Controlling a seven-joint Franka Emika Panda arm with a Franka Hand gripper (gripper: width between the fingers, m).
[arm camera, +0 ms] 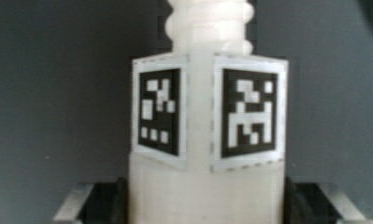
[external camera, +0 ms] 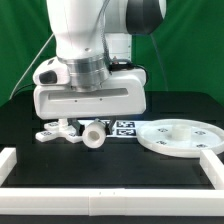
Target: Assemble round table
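The short white leg [arm camera: 204, 110] fills the wrist view, with black-and-white tags on two faces and its threaded end pointing away. My gripper [arm camera: 204, 203] is shut on it, with a dark finger pad [arm camera: 98, 203] pressed to each side. In the exterior view the leg [external camera: 94, 135] lies low over the black table under the gripper [external camera: 88, 124], its round end toward the camera. The small cross-shaped base [external camera: 54, 129] lies just to the exterior view's left of it. The large round rimmed disc [external camera: 181, 137] lies flat at the exterior view's right.
The marker board [external camera: 126, 127] lies behind the leg, partly hidden by the robot hand. White border rails run along the front [external camera: 110, 204], the left [external camera: 8, 160] and the right [external camera: 212, 170] of the black table. A green backdrop stands behind.
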